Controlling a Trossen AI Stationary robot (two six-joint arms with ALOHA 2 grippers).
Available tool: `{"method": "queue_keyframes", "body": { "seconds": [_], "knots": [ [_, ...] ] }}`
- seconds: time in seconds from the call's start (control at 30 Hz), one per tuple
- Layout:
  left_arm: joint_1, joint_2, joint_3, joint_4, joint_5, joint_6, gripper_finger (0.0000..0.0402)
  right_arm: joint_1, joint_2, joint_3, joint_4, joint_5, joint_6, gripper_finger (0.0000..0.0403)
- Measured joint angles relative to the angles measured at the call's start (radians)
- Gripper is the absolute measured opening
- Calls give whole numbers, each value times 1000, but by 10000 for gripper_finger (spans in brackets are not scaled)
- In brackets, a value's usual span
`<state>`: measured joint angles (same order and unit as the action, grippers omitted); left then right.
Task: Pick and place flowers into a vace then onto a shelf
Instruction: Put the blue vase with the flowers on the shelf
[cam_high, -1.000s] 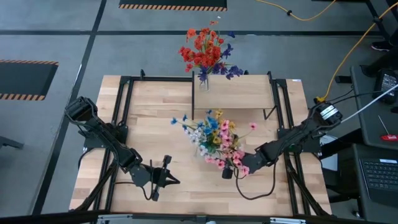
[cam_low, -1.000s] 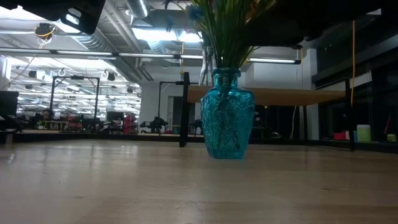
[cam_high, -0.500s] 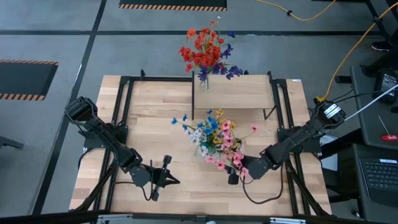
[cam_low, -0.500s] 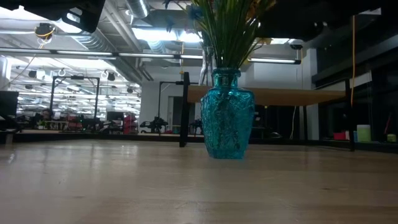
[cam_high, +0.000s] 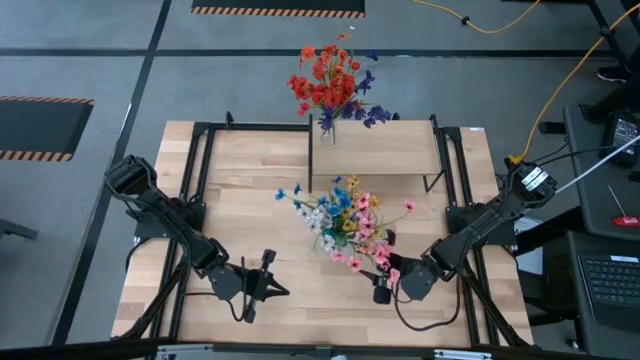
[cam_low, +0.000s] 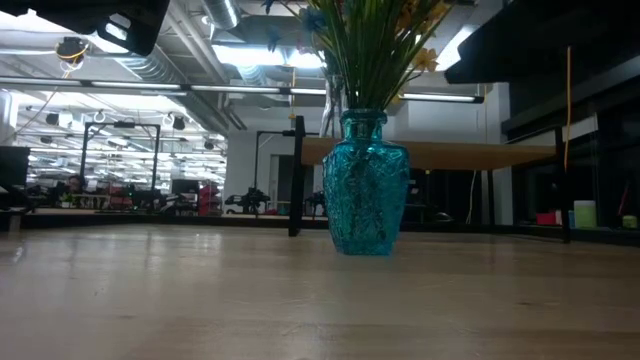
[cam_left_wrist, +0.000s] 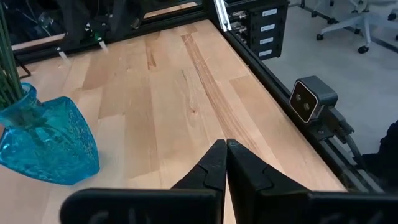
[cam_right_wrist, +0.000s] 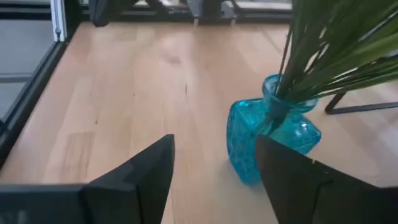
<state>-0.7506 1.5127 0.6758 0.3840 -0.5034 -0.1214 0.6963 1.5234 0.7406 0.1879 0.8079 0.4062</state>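
Note:
A blue glass vase (cam_low: 365, 185) stands by its base on the tabletop, in front of the shelf, and holds a mixed bunch of flowers (cam_high: 345, 222) with green stalks (cam_right_wrist: 323, 50). My right gripper (cam_high: 380, 291) is open and empty, just on the near-right side of the bunch; the vase (cam_right_wrist: 273, 134) shows beyond its fingers (cam_right_wrist: 143, 174). My left gripper (cam_high: 272, 287) is shut and empty near the table's front edge, left of the vase (cam_left_wrist: 43, 146). The shelf (cam_high: 385, 150) stands at the table's far side.
A small clear vase (cam_high: 327, 128) with red and blue flowers (cam_high: 330, 85) stands on the shelf's far left corner. Black frame rails (cam_high: 195, 160) run along the table's left and right sides. Bare tabletop (cam_high: 250, 215) lies left of the blue vase.
My right gripper has drawn back from the flower bunch toward the table's near edge and slightly right. In the low view its dark shape has cleared from above the stalks. The vase and flowers have stayed in place.

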Motion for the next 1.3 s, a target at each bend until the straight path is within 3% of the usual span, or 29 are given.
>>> {"method": "queue_keyframes", "body": {
  "seconds": [0.17,0.33,0.47,0.67,0.87,0.97,1.07,1.3],
  "knots": [
    [0,0,0,-31,0,-9,3,28,0,-32,37,78,11,170],
    [0,-9,-20,-60,0,-15,3,42,1,-131,234,87,-2,108],
    [7,-86,-129,33,-11,-33,2,42,1,-170,379,90,-93,74],
    [44,-268,-338,281,39,-16,2,27,1,-163,396,89,-219,45],
    [112,-366,-419,301,33,22,3,4,1,-163,397,89,-228,30],
    [146,-373,-424,300,59,60,2,-16,1,-163,397,87,-228,36],
    [169,-373,-424,298,92,81,3,-28,1,-163,395,50,-224,67],
    [210,-373,-424,294,106,99,3,-34,1,-163,394,36,-202,205]
  ]
}}
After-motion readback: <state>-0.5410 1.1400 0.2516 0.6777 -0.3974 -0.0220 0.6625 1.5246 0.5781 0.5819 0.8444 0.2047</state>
